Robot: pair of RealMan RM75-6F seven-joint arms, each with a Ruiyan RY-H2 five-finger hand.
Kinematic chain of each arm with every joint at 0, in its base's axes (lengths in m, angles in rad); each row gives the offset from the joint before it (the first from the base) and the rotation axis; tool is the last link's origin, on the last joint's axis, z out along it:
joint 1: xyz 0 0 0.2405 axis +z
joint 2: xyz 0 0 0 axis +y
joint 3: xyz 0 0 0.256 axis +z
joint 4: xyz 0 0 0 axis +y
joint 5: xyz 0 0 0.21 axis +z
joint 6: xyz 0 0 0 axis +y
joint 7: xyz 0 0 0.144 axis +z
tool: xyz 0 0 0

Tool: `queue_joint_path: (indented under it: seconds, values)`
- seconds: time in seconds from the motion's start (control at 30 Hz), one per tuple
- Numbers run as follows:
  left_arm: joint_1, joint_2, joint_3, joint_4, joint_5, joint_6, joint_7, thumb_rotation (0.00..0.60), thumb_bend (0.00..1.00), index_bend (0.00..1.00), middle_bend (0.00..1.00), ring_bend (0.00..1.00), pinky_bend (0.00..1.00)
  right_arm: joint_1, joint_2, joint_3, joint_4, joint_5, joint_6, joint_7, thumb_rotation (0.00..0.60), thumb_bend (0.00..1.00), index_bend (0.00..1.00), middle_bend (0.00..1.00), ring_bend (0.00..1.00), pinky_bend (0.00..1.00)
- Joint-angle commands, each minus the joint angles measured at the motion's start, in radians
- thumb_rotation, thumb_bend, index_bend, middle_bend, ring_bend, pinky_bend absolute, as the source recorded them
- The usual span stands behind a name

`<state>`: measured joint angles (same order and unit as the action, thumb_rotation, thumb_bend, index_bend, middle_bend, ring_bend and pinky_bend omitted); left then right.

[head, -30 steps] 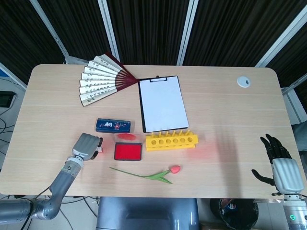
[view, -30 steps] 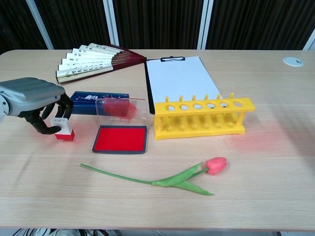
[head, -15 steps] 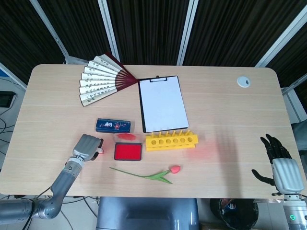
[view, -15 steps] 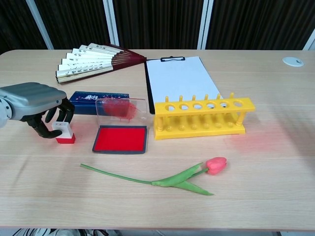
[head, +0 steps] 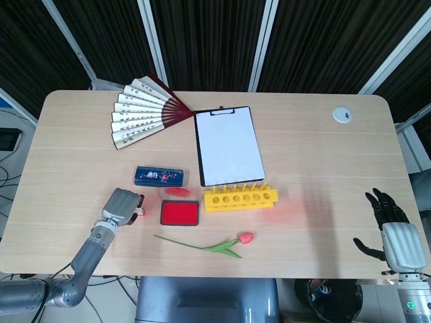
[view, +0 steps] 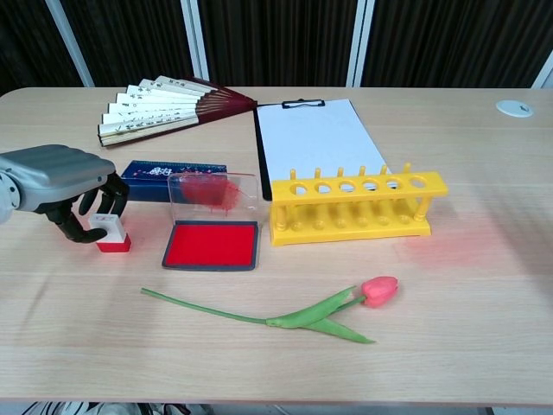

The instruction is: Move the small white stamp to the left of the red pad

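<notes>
A: Where's the stamp (view: pixel 110 233)?
B: On the tabletop just left of the red pad (view: pixel 211 245), twd the front-left corner. Left hand (view: pixel 59 178) curls round it, fingers clamped on its white top.
A: Right hand (head: pixel 394 231)?
B: Front-right edge, fingers apart, holding nothing.

No legible text anywhere. Folding fan (view: pixel 151 104): dark columns of script on the pale leaf, too small to read. Blue box (view: pixel 173 180): white and red print on top, looks like characters plus a small picture, can't make out in either view. Clipboard (view: pixel 320 138): sheet is blank. Yellow rack (view: pixel 359 207): no markings seen. Small white stamp (view: pixel 111 232): no label visible, partly covered by left hand (view: pixel 65 177). Red pad (view: pixel 212 245) and its clear lid: no print readable.
</notes>
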<state>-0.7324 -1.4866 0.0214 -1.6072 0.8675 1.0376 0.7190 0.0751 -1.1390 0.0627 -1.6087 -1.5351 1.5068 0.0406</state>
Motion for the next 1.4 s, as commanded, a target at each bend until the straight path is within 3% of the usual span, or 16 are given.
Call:
queue_joint_path:
  seconds: [0.03,0.8,1.1,1.23,1.4]
  values:
    - [0.000,0.000,-0.001,0.000,-0.003,0.000,0.004,0.600,0.38,0.52,0.51,0.47,0.57,0.000,0.000,0.000,0.000,0.000,0.000,0.000,0.600,0.25,0.07,0.00,0.00,0.19]
    - [-0.002,0.002,-0.006,-0.013,-0.042,0.007,0.043,0.600,0.34,0.41,0.44,0.43,0.55,0.000,0.002,-0.001,-0.002,0.001,-0.002,0.000,0.600,0.25,0.07,0.00,0.00,0.19]
    - [0.000,0.006,-0.008,-0.022,-0.049,0.014,0.050,0.600,0.22,0.36,0.41,0.41,0.54,0.000,0.002,-0.002,-0.002,-0.001,-0.002,-0.001,0.600,0.25,0.07,0.00,0.00,0.19]
    - [0.005,0.011,-0.011,-0.028,-0.045,0.025,0.044,0.600,0.15,0.32,0.35,0.37,0.49,0.000,0.002,-0.002,-0.002,-0.001,-0.003,-0.001,0.600,0.25,0.07,0.00,0.00,0.19]
    - [0.019,0.038,-0.017,-0.062,-0.042,0.049,0.029,0.600,0.12,0.22,0.21,0.25,0.34,-0.001,0.003,-0.003,-0.002,-0.001,-0.001,-0.002,0.600,0.25,0.07,0.00,0.00,0.19]
